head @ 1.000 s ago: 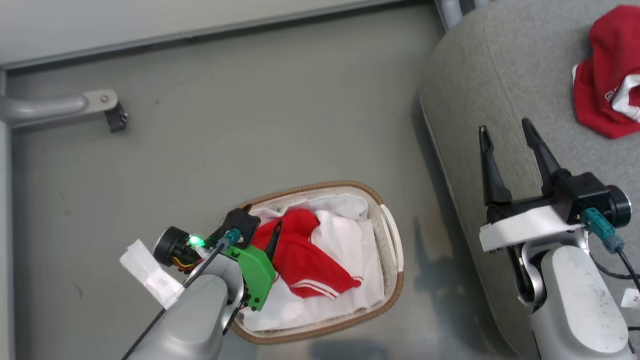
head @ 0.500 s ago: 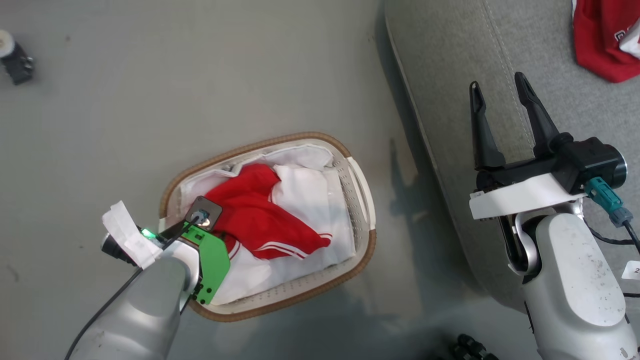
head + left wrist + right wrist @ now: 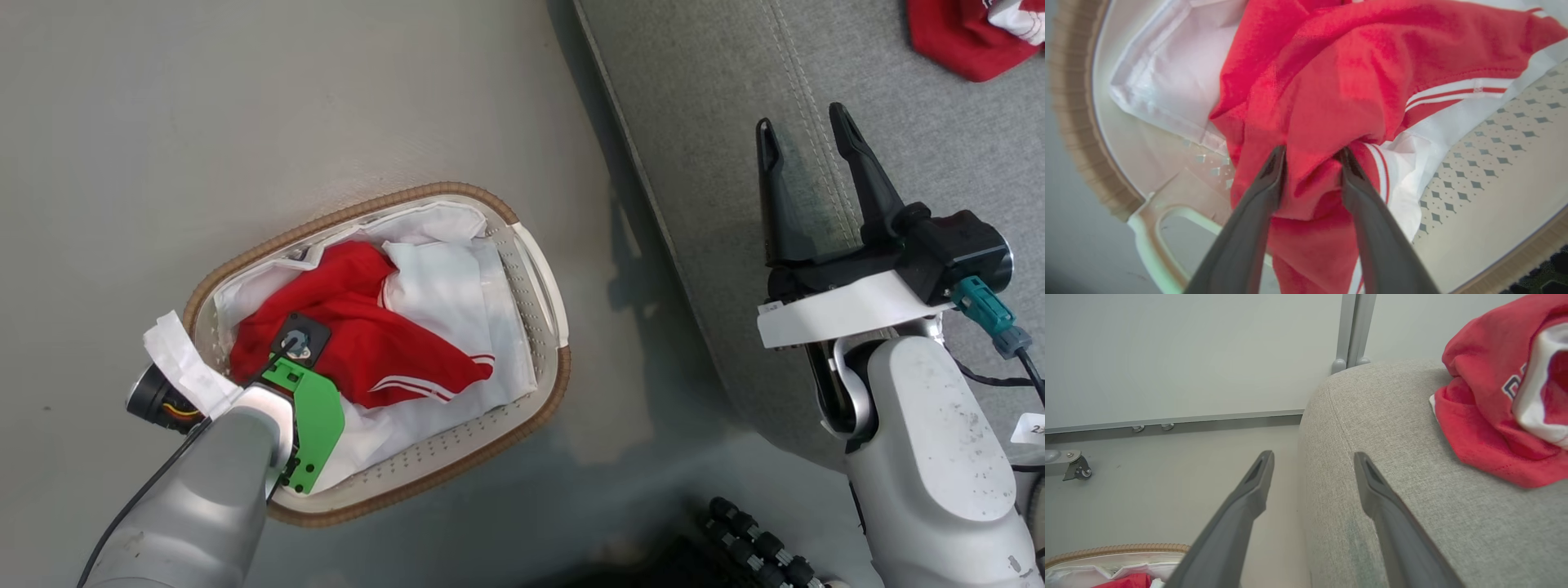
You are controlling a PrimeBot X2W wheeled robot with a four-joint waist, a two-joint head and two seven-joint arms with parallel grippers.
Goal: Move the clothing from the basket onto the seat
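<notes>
The red garment with white stripes [image 3: 367,351] lies crumpled in the basket [image 3: 545,286] on the white liner sheet [image 3: 445,286]. It looks light, soft and limp, so it will likely drape and trail when lifted, and a bunched fold near its middle, clear of the liner, seems the best place to pinch. The left gripper [image 3: 1312,155] has its fingers either side of such a fold, though I cannot tell whether they clamp it, while the right gripper [image 3: 800,121] hangs spread and empty over the grey seat [image 3: 702,98], where another red garment [image 3: 963,41] lies.
</notes>
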